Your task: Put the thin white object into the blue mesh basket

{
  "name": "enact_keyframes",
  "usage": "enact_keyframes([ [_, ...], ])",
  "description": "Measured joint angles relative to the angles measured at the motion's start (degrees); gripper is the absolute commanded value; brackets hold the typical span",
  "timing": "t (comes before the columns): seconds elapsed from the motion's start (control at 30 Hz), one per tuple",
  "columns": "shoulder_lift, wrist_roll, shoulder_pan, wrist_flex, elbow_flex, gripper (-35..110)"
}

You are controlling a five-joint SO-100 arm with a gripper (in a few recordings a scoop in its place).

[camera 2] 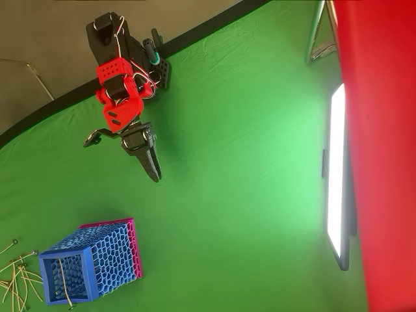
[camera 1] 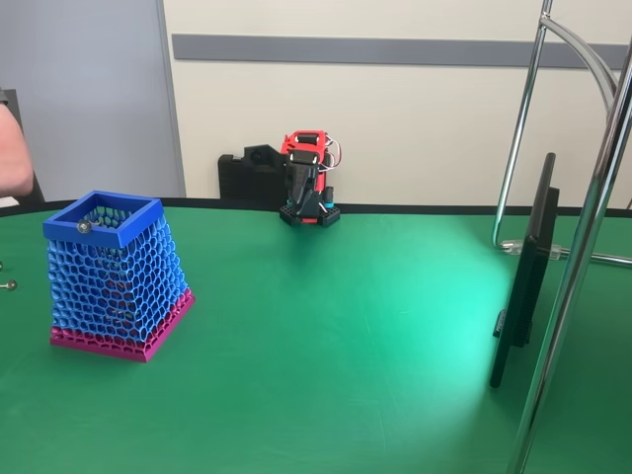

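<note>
The blue mesh basket [camera 1: 111, 275] [camera 2: 91, 263] stands on the green table at the left, with a blue square rim and a magenta base. A thin white object [camera 2: 63, 281] leans inside it, and its small round knob rests at the rim [camera 1: 84, 225]. Several more thin white sticks [camera 2: 15, 276] lie on the table left of the basket in the overhead view. My gripper [camera 2: 156, 174] [camera 1: 300, 201] hangs at the folded red and black arm near the table's far edge. It is well away from the basket, its fingers together and holding nothing.
A flat black panel [camera 1: 526, 276] [camera 2: 338, 175] stands upright at the right, with chrome stand tubes [camera 1: 583, 247] beside it. A person's arm [camera 1: 12, 148] shows at the left edge of the fixed view. Small grey knobs [camera 1: 8, 285] lie left of the basket.
</note>
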Motion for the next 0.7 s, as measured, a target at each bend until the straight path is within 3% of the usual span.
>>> enact_keyframes([
  [0.27, 1.49, 0.88, -0.62, 11.43, 0.0, 8],
  [0.37, 1.49, 0.88, -0.53, 13.27, 0.0, 1],
  [0.7, 1.58, 2.9, -0.35, 16.7, 0.0, 1],
])
